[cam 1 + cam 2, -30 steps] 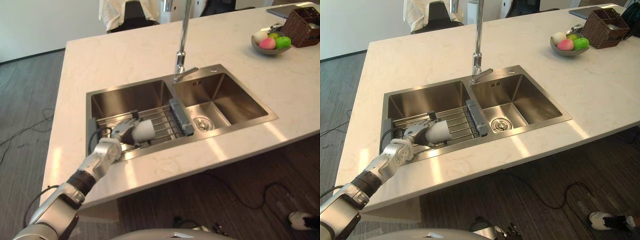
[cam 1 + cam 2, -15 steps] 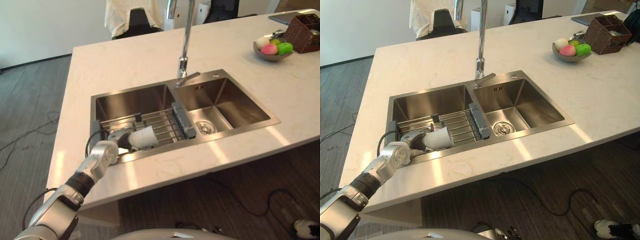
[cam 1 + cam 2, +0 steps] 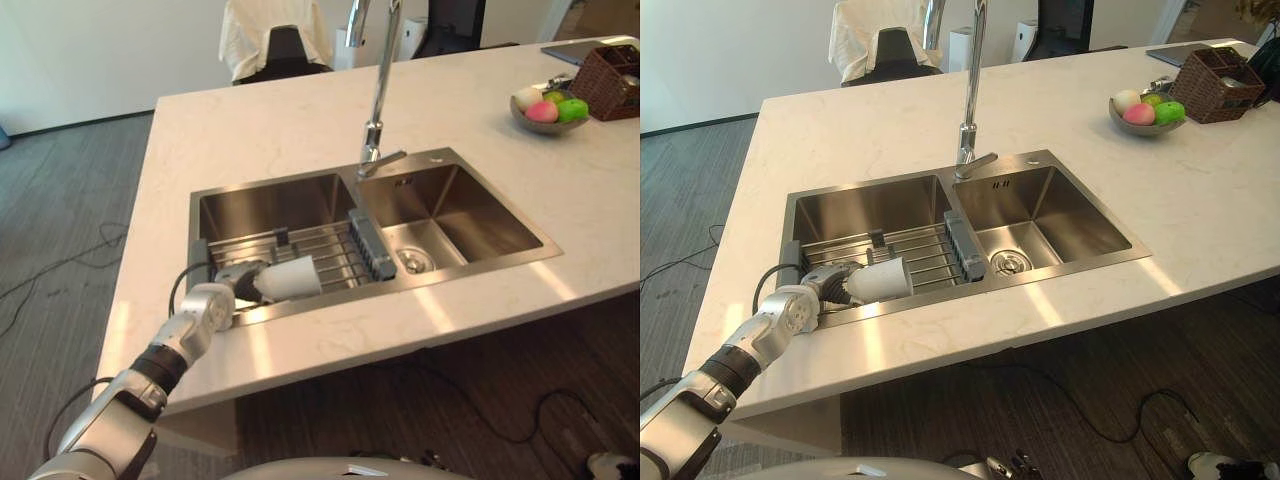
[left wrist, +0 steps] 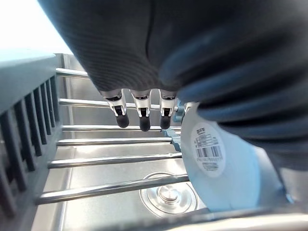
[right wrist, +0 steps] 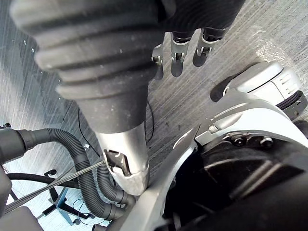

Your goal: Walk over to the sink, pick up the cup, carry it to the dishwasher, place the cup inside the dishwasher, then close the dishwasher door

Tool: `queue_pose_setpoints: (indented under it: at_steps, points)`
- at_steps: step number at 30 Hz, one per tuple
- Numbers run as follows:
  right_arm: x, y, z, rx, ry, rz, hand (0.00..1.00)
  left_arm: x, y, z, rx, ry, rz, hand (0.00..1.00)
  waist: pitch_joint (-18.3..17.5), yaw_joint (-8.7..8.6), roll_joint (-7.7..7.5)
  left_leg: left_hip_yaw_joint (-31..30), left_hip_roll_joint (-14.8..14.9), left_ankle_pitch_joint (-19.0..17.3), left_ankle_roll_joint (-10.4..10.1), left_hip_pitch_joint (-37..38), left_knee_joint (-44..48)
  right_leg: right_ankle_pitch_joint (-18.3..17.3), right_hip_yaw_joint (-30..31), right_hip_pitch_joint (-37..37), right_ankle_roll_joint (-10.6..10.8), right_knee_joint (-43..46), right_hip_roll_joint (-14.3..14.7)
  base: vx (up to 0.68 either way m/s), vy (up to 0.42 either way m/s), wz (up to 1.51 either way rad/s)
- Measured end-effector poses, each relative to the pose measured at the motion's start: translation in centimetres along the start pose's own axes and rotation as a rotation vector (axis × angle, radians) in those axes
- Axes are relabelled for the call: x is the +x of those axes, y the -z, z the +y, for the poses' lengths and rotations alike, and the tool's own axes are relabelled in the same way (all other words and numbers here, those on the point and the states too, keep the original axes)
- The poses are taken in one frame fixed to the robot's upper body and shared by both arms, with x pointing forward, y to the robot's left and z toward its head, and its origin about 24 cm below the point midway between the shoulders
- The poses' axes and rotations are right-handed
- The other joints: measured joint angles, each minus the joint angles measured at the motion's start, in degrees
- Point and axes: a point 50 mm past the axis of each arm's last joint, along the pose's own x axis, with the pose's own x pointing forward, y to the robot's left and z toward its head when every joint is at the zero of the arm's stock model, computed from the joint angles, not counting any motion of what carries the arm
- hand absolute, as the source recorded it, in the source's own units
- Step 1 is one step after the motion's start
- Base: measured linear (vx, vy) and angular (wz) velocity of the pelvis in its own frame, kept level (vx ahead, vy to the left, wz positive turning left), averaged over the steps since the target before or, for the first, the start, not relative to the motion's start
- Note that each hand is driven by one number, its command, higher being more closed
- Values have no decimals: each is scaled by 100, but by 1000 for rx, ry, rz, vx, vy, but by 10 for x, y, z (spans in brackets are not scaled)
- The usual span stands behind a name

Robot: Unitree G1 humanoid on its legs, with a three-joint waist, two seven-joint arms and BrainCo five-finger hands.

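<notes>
Step in hand, as I'm judging it: closing on the cup [image 3: 291,278] in the sink [image 3: 270,195] w/ the left hand [image 3: 238,282], ahead of the carry. Once it's held, I'd be raising it straight up first, so it's clearing the sink's near rim and not dragging across the rack [image 3: 325,252]. The wrist should be holding level, since a cup lying sideways in the grip could be slipping out mouth-first. Only then should it be swinging back over the table [image 3: 250,130] edge.

Nearest in, the right hand [image 5: 178,60] is hanging down by the floor [image 5: 269,29], fingers relaxed, carrying nothing.

The left hand is reaching over the table's near edge, low in the left basin. Its fingers [image 4: 122,115] are straight and open beside the cup's base end, so it's not looking closed on the cup yet. The thumb is hidden, so I can't tell where it's sitting.

The cup is white and lying on its side, base toward the palm, mouth pointing to the robot's right. It's sitting just over the rack bars; touching or not, can't tell.

Further back, the rack's bars are spanning the left basin, w/ a grey end piece [image 3: 368,243] against the divider. The faucet [image 3: 380,90] is rising behind that divider. At the table's far right, a fruit bowl [image 3: 545,108] and wicker basket [image 3: 612,75] are sitting well apart from the work.
</notes>
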Motion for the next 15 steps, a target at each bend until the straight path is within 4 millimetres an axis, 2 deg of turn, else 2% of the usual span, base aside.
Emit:
queue_pose_setpoints:
  at_steps: [15]
  points:
    - [0, 0, 1, -5, -4, -1, 0, -3, -5, 1, -64, -67, -94, 100, -29, -27, 3, -27, 1, 0, -1, 0, 0, 2, -29, 9, -2, -1, 0, 0, 0, 0]
